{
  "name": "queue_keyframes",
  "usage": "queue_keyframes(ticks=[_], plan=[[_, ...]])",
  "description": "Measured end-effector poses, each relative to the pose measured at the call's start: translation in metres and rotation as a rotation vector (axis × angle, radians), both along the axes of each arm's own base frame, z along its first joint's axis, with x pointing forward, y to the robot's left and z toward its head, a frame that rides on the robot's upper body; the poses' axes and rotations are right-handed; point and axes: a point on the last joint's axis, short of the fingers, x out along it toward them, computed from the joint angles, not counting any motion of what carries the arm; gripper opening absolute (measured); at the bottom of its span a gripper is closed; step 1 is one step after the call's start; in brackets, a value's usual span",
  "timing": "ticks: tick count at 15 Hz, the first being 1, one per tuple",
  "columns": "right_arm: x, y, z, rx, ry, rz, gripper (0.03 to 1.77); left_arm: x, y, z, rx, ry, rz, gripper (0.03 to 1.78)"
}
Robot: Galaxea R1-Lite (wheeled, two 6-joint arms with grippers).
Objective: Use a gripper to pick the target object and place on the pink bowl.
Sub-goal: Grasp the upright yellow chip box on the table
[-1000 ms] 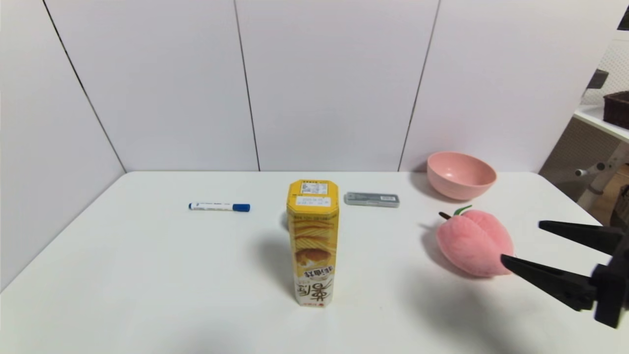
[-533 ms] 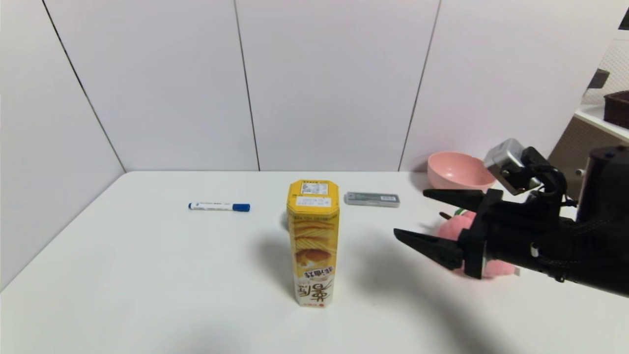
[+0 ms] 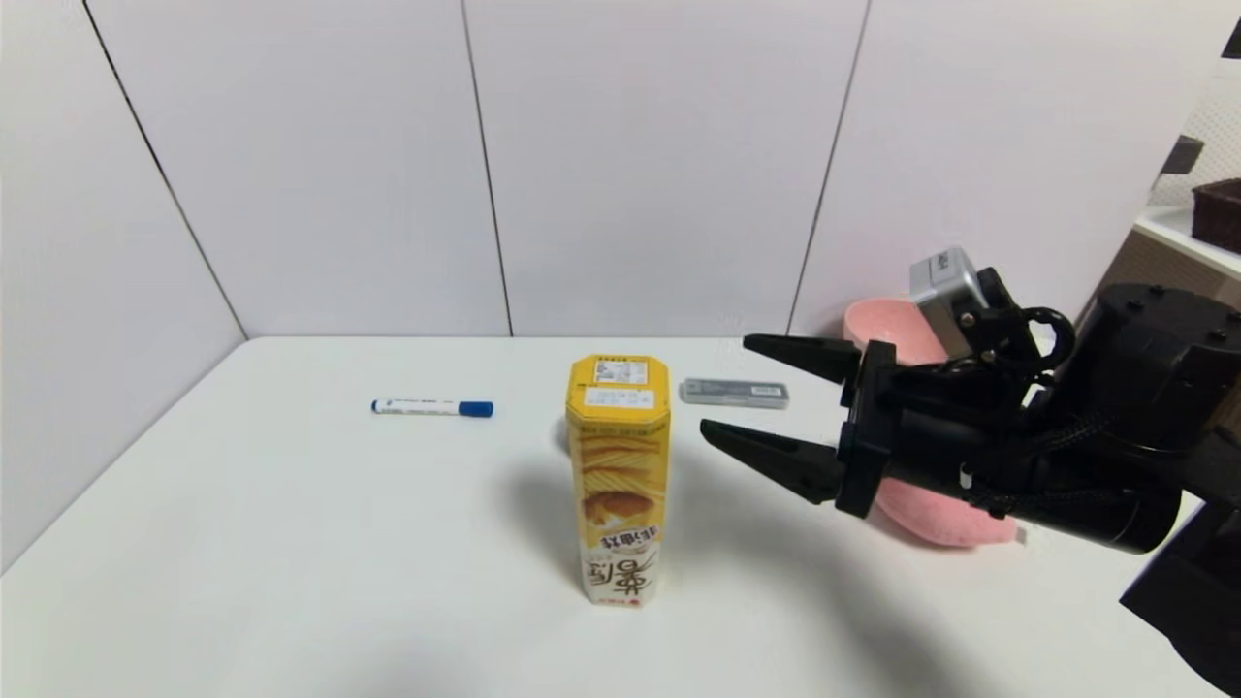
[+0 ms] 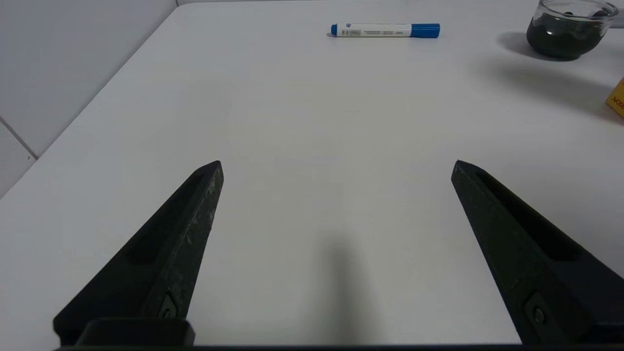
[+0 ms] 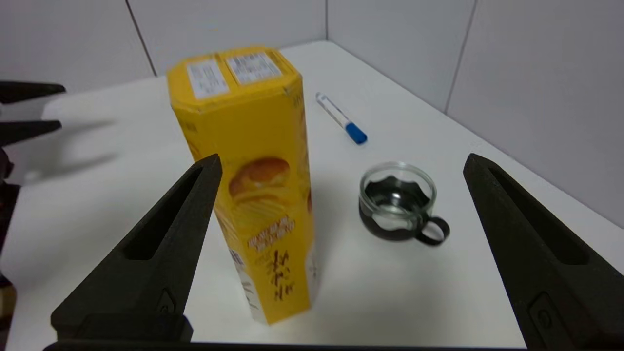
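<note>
Currently, the open right claw [image 3: 722, 385] hovers near the upright snack box [image 3: 620, 485].

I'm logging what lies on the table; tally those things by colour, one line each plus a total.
Yellow: 1, box
Pink: 2, bowl, peach
White and blue: 1, marker
Grey: 1, case
Clear and black: 1, cup
Total: 6

A tall yellow snack box [image 3: 619, 485] stands upright on the table [image 3: 388, 543], the pink bowl [image 3: 887, 325] partly hidden behind
</note>
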Motion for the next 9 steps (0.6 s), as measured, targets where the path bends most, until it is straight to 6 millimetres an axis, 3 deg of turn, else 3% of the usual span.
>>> queue_keyframes(ticks=[9], plan=[[-0.012, 0.025, 0.007, 0.088, 0.0, 0.117, 1.71, 0.0, 0.0, 0.0, 0.0, 0.0, 0.0, 1.69]])
